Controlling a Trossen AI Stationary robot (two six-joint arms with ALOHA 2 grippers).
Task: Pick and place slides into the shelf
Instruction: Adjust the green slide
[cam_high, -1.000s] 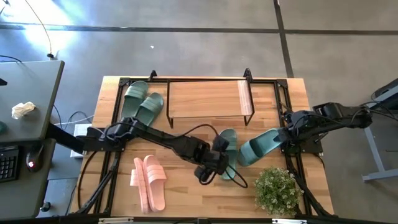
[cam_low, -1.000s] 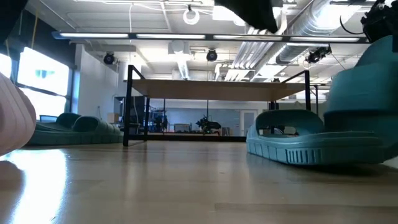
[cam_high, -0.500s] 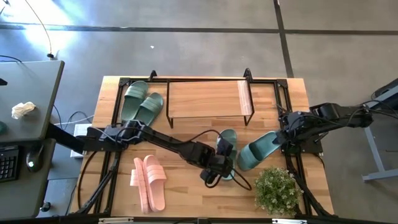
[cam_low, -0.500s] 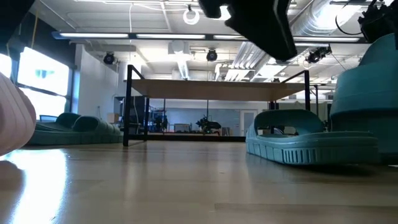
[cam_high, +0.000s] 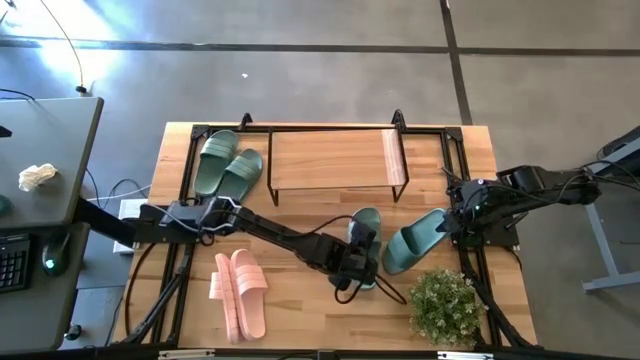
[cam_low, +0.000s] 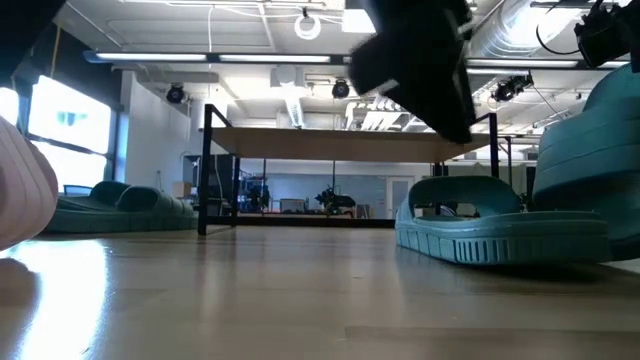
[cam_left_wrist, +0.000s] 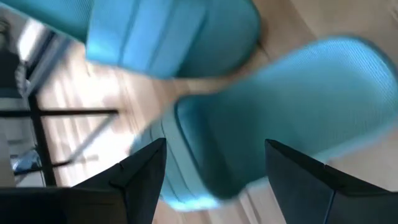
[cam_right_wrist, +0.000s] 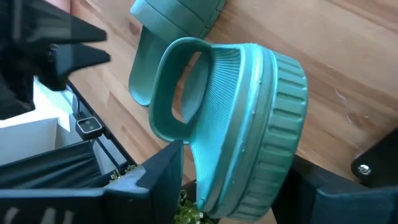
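1. Since a second ago your left pincer (cam_high: 362, 262) has come down lower over the flat green slide (cam_high: 366, 238). Its fingers (cam_left_wrist: 142, 180) are spread, straddling the sole, nothing gripped yet.
2. Your right pincer (cam_high: 455, 222) is part open around the other green slide (cam_high: 412, 240), tilted up on its edge, right next to the flat one.
3. Risk: the two slides almost touch. Close the left pincer carelessly and you may pinch or shove the tilted one.
4. Risk: the right grip is on the edge of the sole only, so a fast swing could let it twist loose.
5. The shelf (cam_high: 335, 156) stands behind both. Lift clear of its black frame, or a toe will catch.
6. The plant (cam_high: 442, 305) sits near the right arm's path.
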